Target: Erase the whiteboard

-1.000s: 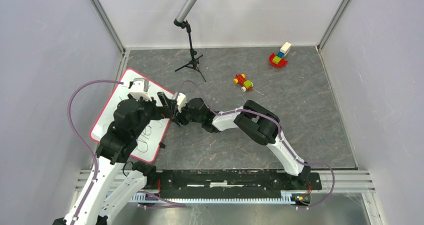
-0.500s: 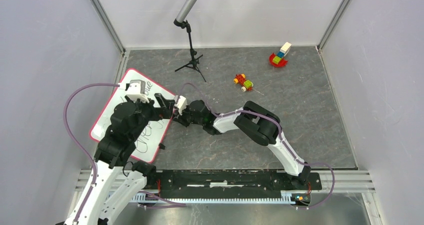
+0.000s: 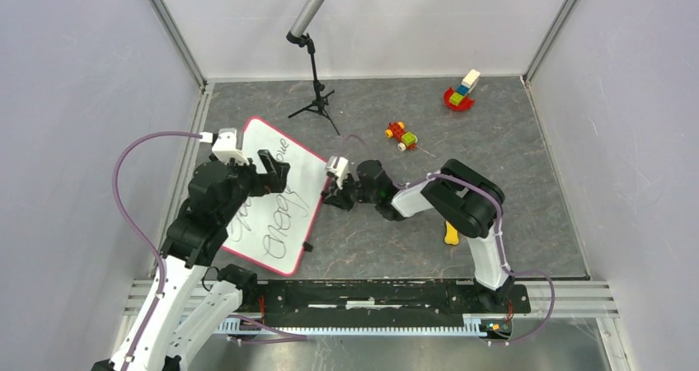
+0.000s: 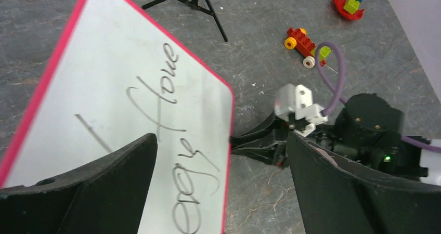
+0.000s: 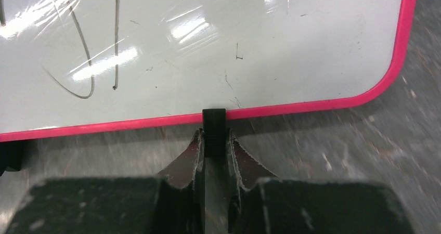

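The whiteboard (image 3: 276, 206) lies flat on the table at the left, white with a pink rim and black handwriting; it also fills the left half of the left wrist view (image 4: 119, 99) and the top of the right wrist view (image 5: 208, 47). My right gripper (image 3: 326, 199) is shut on a small black clip (image 5: 213, 118) on the board's right edge, its fingertips (image 5: 213, 136) pinching the clip from both sides. My left gripper (image 3: 272, 170) hovers open over the board's upper right part, jaws wide apart (image 4: 222, 138), holding nothing.
A black tripod stand (image 3: 314, 99) is at the back left. A small toy car (image 3: 401, 135) and a red block boat (image 3: 460, 96) sit at the back right. A yellow piece (image 3: 450, 233) lies by the right arm's elbow.
My right gripper closed on the edge clip and drew back rightwards, dragging the whiteboard to the right. The left gripper stayed open above the board.
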Robot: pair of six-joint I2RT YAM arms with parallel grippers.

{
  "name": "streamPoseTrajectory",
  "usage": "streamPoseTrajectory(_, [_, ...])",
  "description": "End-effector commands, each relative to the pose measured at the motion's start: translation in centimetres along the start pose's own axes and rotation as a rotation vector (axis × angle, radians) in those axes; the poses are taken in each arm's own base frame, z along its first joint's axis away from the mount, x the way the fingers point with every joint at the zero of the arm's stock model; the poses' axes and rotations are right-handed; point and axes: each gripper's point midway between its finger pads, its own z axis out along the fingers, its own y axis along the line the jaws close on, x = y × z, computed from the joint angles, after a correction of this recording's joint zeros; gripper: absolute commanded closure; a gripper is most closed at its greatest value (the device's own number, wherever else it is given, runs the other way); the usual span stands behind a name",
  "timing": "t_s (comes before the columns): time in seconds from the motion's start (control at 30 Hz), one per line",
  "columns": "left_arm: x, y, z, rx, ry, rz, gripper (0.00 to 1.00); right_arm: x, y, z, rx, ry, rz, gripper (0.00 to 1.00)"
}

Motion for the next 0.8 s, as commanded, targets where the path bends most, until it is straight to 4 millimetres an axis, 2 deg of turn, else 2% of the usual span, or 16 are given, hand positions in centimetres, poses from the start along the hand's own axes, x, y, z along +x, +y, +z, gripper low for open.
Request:
streamPoseTrajectory(0.0, [-0.9, -0.6, 0.6, 0.033, -0.023, 0.032, 0.0, 1.5, -0.9, -4.2, -0.02, 0.043, 0.035, 1.0])
streamPoseTrajectory(0.13, [-1.2, -1.0, 1.2, 0.041, 0.02, 0.055, 0.0, 3.7, -3.8, -7.1, 0.004, 0.127, 0.163, 0.99])
streamPoseTrajectory(0.2, [-1.8, -1.1, 1.6, 0.026, 0.053, 0.062, 0.0, 4.6, -5.0, -8.1, 0.019, 0.183, 0.207, 0.93])
streamPoseTrajectory(0.37, [-2.9, -2.0, 2.6, 0.032, 0.1, 0.068, 0.0, 4.2, -6.7, -9.5, 0.097, 0.245, 0.196, 0.46])
streamPoseTrajectory(0.47, [-3.5, -2.0, 2.7, 0.022, 0.085, 0.055, 0.0, 3.3, -7.1, -10.5, 0.149, 0.279, 0.212, 0.31])
streamPoseTrajectory(0.53, [-3.9, -1.7, 2.7, 0.003, 0.07, 0.052, 0.0, 2.6, -7.3, -11.7, 0.201, 0.273, 0.213, 0.24])
streamPoseTrajectory(0.6, [-4.2, -1.2, 2.6, -0.023, 0.056, 0.05, 0.0, 2.1, -6.8, -12.8, 0.234, 0.255, 0.243, 0.22])
streamPoseTrajectory(0.77, [-4.9, -0.8, 2.8, -0.062, 0.041, 0.046, 0.0, 2.1, -4.1, -14.7, 0.319, 0.259, 0.403, 0.19])
